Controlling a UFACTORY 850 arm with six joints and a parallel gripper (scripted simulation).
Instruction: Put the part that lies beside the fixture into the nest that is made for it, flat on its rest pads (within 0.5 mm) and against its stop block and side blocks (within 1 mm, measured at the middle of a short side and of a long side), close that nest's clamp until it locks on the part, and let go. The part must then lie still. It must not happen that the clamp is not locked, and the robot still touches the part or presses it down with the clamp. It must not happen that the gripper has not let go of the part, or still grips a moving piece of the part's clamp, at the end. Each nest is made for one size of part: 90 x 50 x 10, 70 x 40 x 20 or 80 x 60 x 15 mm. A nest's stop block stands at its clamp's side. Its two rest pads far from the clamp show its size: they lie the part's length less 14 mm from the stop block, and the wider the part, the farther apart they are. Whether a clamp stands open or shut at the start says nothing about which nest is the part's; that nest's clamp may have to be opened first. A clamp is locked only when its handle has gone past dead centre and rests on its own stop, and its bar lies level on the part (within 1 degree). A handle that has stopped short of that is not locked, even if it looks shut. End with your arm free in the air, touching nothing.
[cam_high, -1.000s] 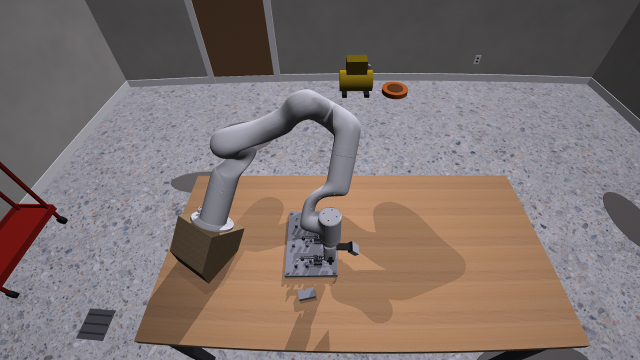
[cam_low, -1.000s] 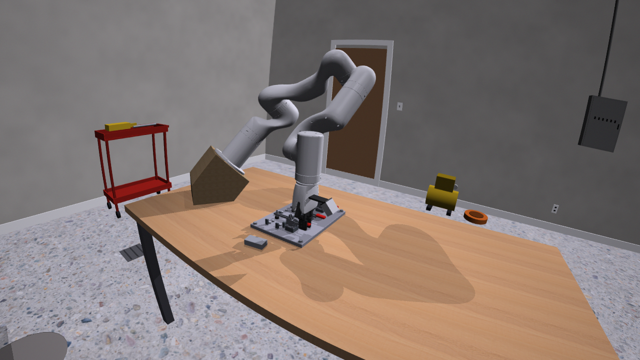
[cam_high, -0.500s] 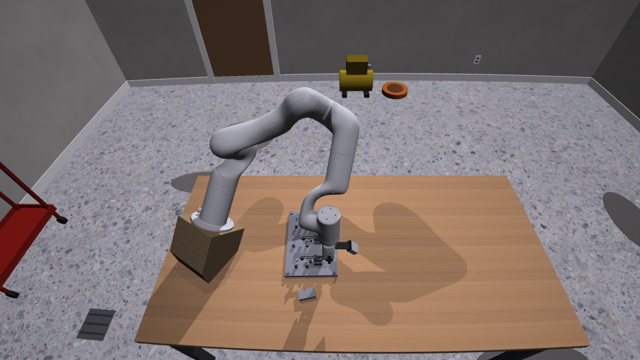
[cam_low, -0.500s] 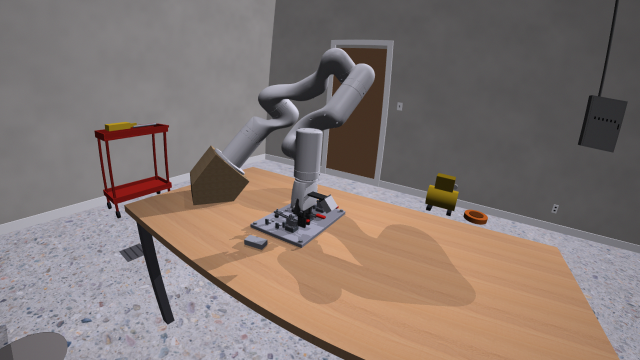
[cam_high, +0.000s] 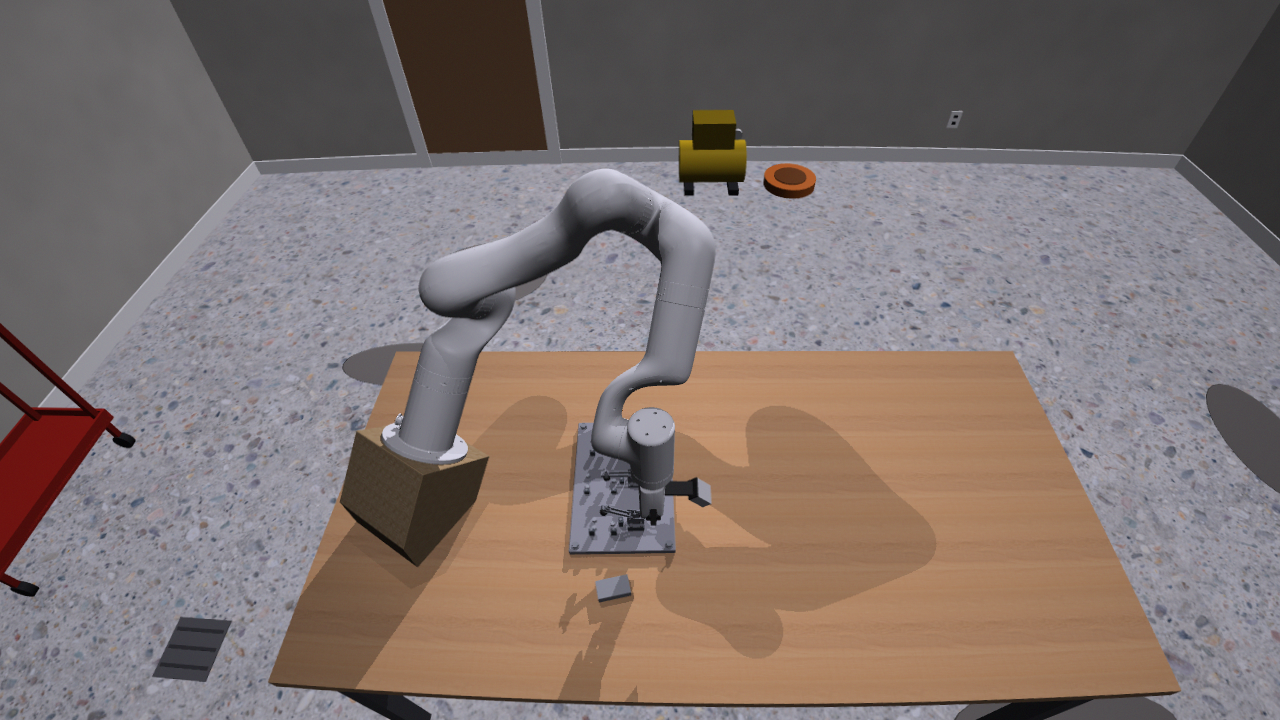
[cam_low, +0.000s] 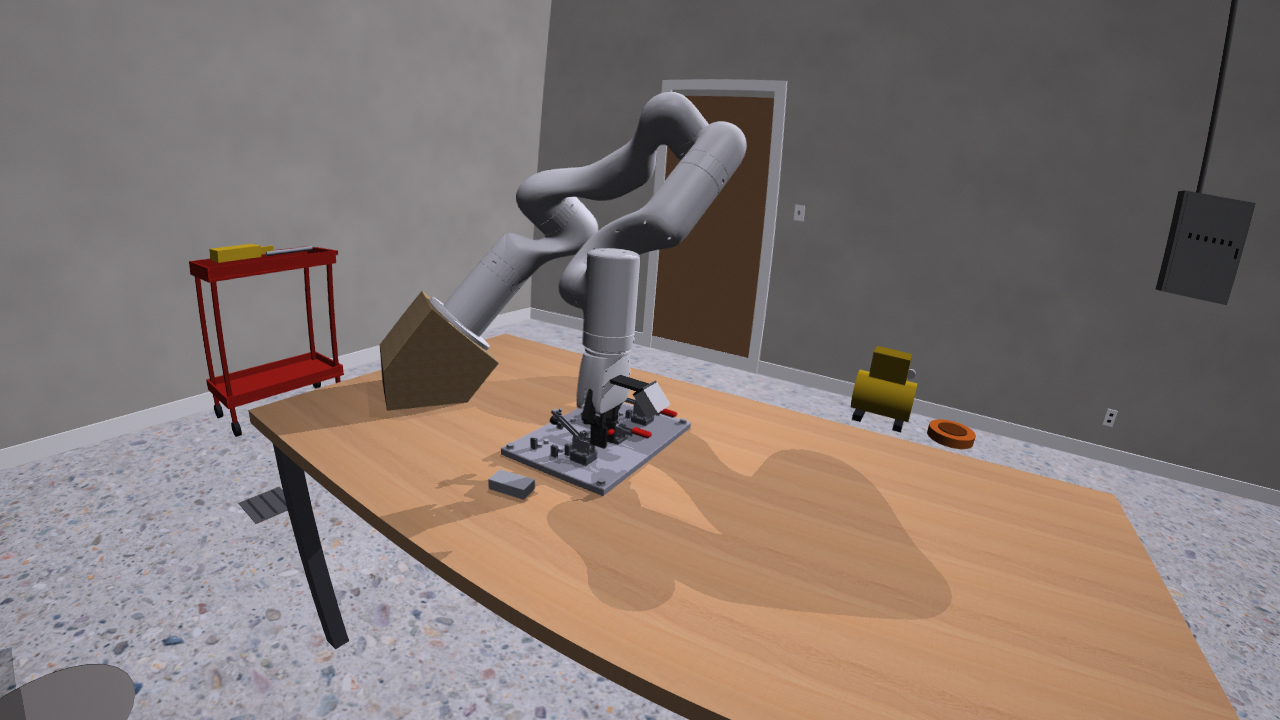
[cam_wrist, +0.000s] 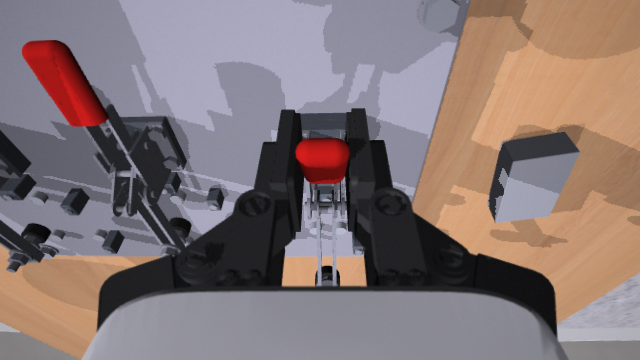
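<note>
My gripper (cam_wrist: 323, 136) (cam_high: 651, 517) (cam_low: 595, 416) is low over the near end of the grey fixture plate (cam_high: 586, 541) (cam_low: 626, 467) (cam_wrist: 200, 40). It is shut on the red handle (cam_wrist: 322, 160) of a clamp, which stands nearly upright between the black fingers. A second clamp with a red handle (cam_wrist: 62, 82) stands to the left in the wrist view, its handle lying low, nearly flat. The grey part (cam_high: 614, 588) (cam_low: 511, 483) (cam_wrist: 537, 177) lies on the table (cam_high: 895, 537) just off the plate's near edge, apart from the gripper. Small dark pads and blocks (cam_wrist: 75, 200) dot the plate.
The arm's brown base block (cam_high: 411, 501) (cam_low: 434, 362) stands on the table left of the fixture. A red cart (cam_low: 264, 322) stands on the floor beyond the table's left end. A yellow machine (cam_high: 711, 152) and an orange ring (cam_high: 789, 180) sit far back.
</note>
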